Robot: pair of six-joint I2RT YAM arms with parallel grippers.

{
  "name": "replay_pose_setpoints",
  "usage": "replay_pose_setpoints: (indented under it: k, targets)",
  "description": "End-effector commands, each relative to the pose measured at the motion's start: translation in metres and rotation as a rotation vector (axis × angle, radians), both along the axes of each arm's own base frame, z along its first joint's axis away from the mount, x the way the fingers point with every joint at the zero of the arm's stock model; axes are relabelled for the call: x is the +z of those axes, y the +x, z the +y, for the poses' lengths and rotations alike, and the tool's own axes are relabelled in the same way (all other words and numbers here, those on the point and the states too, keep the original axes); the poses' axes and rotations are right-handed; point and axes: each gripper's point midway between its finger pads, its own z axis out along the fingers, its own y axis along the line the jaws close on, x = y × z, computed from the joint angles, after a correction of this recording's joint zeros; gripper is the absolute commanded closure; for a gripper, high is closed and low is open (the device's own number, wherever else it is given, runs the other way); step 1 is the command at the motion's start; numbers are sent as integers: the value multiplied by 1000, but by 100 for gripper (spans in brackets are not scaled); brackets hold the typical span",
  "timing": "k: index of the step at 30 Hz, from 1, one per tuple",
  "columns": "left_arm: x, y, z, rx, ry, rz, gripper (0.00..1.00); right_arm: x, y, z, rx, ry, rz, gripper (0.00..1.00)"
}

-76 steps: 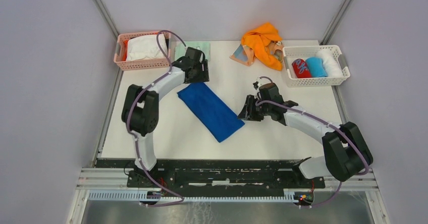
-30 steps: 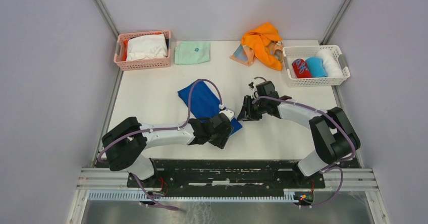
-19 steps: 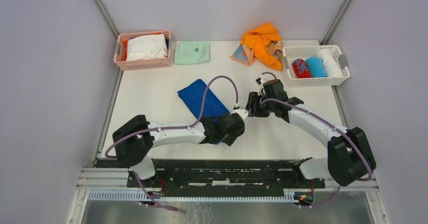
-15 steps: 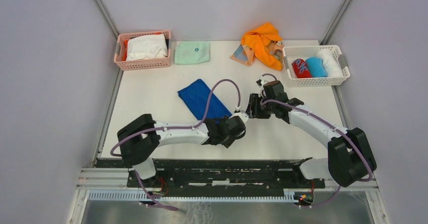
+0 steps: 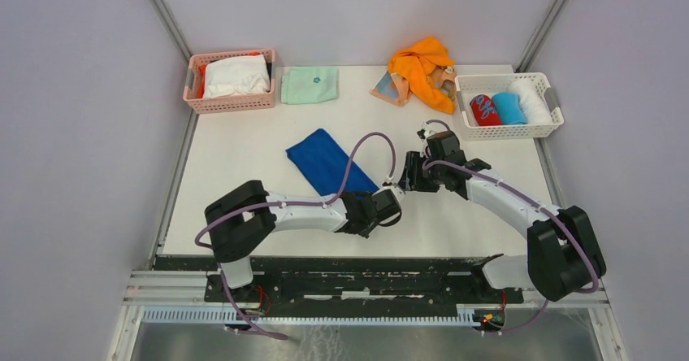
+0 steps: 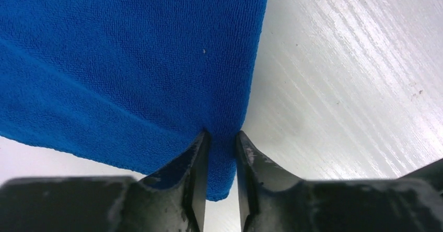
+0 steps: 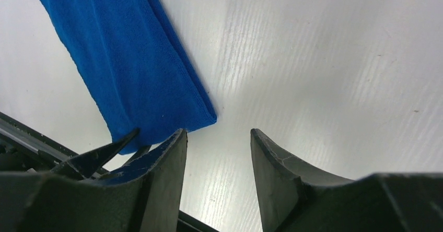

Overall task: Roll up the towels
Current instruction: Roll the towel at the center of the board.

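The white bench carries everything, and the blue towel lies flat near its middle as a long strip, running from far left to near right.

The left arm stretches low along the bench's near side and reaches the blue towel's near right end. The right arm bends in from the right toward that same end.

Far beyond the blue towel on its left stands a pink basket holding a white cloth. Far to the towel's right stands a white basket with red, blue and white rolls inside.

The orange towel lies crumpled beyond the blue towel and to its right. It rests partly on the peach towel, which shows at its left edge. A folded mint-green cloth lies straight beyond the blue towel's far end, beside the pink basket.

The left tool is narrow, its jaws closing on the blue towel's near left corner. The right tool stands wide and holds nothing, over bare bench just beside the towel's near right corner.
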Motion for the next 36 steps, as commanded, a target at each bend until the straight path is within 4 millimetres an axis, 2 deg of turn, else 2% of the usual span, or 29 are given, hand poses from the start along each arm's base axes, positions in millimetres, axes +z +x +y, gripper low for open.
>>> replay_pose_setpoints:
  k: [1, 6, 9, 12, 19, 24, 30, 33, 36]
  targets:
    - [-20, -4, 1, -16, 63, 41, 75, 6, 3, 3, 10, 13, -36, 43]
    - [-11, 5, -16, 55, -108, 147, 89, 5, 2, 1, -10, 18, -31, 43]
    - [-4, 15, -21, 119, -257, 265, 93, 5, 0, 4, -31, 52, -28, 43]
    - [5, 19, -27, 149, -397, 370, 94, 4, -2, 8, -49, 83, -6, 43]
    - [13, 31, -30, 219, -585, 524, 94, -3, -2, 21, -109, 161, 52, 36]
    - [13, 39, -29, 248, -628, 544, 95, -17, 10, 39, -165, 227, 92, 34]
    - [12, 44, -24, 282, -649, 540, 95, -34, 20, 51, -224, 269, 135, 35]
    - [10, 45, -23, 291, -643, 534, 95, -45, 22, 56, -252, 267, 169, 41]
    - [10, 47, -19, 300, -628, 513, 94, -51, 23, 57, -283, 258, 202, 52]
